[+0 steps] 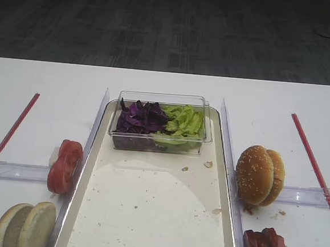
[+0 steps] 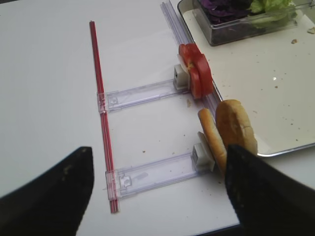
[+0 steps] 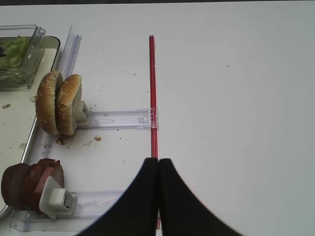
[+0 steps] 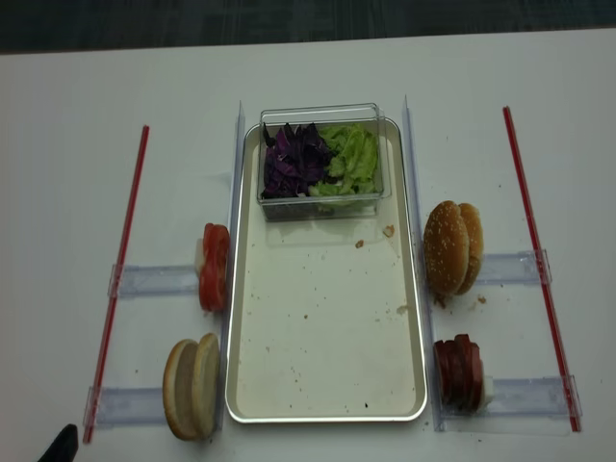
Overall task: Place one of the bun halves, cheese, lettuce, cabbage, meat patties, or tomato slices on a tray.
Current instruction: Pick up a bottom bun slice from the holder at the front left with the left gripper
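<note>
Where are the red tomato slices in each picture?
Exterior high: the tomato slices stand left of the tray.
Right wrist: not in it.
Left wrist: the tomato slices sit top middle, at the tray's edge.
Exterior high (realsense): the tomato slices stand left of the tray.
Shared landmark: the tray.

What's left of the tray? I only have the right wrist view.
Observer: Tomato slices stand on edge just outside the tray, at its left rim, with pale bun halves nearer the robot.
Operator: Left gripper?
Observer: The left gripper is open and empty, close to the bun halves.
Operator: What's on the tray?
Observer: A clear box at the far end, holding cabbage and lettuce, plus scattered crumbs.
</note>
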You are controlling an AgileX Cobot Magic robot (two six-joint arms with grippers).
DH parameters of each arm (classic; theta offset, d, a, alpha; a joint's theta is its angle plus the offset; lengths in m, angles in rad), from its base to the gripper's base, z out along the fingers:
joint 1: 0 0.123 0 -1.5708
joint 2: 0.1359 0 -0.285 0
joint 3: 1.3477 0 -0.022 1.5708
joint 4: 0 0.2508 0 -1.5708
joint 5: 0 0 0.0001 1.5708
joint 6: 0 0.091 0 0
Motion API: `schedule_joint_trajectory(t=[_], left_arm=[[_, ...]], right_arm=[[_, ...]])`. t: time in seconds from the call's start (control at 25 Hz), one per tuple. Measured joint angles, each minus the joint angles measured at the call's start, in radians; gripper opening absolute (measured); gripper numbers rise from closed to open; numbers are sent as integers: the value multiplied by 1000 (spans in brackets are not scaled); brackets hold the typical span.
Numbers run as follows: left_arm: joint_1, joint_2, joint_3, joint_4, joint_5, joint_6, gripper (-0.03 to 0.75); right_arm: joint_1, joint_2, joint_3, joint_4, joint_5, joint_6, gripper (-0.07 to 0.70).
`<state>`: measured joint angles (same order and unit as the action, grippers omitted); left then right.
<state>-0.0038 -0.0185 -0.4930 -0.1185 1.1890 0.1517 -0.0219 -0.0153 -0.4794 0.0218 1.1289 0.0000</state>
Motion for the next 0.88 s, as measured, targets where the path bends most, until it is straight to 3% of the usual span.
schedule_joint_trajectory(t=[0.88], left_arm=[[0,0,0,-1,0,0,505]], right_arm=[[29,0,0,0,0,0,364]])
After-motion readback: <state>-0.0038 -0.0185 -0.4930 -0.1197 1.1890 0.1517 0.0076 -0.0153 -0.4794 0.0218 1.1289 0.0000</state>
